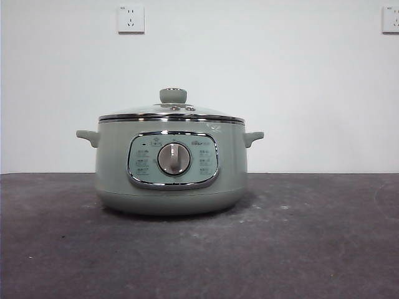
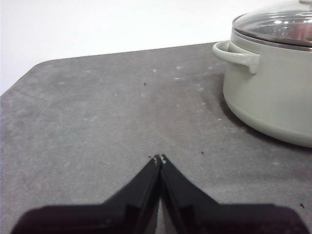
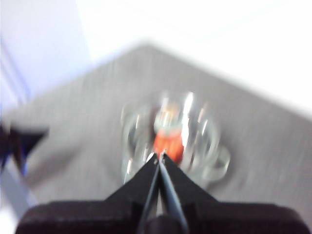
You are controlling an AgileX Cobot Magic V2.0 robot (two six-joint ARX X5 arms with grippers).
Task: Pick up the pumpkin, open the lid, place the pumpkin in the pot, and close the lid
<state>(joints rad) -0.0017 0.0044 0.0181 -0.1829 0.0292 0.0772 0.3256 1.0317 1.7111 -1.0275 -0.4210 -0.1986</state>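
Note:
The sage-green pot stands mid-table with the glass lid sitting on it, its green knob on top. No arm shows in the front view. My left gripper is shut and empty, low over the table, beside the pot and its lid. The right wrist view is blurred. My right gripper is shut and empty, high above the pot. An orange blur, the pumpkin, shows through the lid, inside the pot.
The dark grey table ends at a white wall with two sockets. The table's far edge and a rounded corner show in the left wrist view. A dark shape sits at the side of the right wrist view.

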